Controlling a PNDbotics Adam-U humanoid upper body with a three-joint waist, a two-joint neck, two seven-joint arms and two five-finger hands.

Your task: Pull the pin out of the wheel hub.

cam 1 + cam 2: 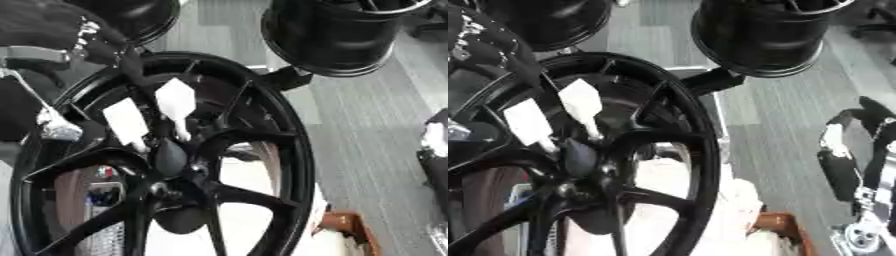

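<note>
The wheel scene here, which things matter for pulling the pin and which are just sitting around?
Job: wheel hub; white tagged pins; left hand, reaching in from upper left.
Lying about: two black rims behind; right hand, idle at right; grey floor.

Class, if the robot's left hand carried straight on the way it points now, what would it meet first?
The left hand points down-right into the wheel; it would likely meet the upper white tag first, though depth is unclear.
</note>
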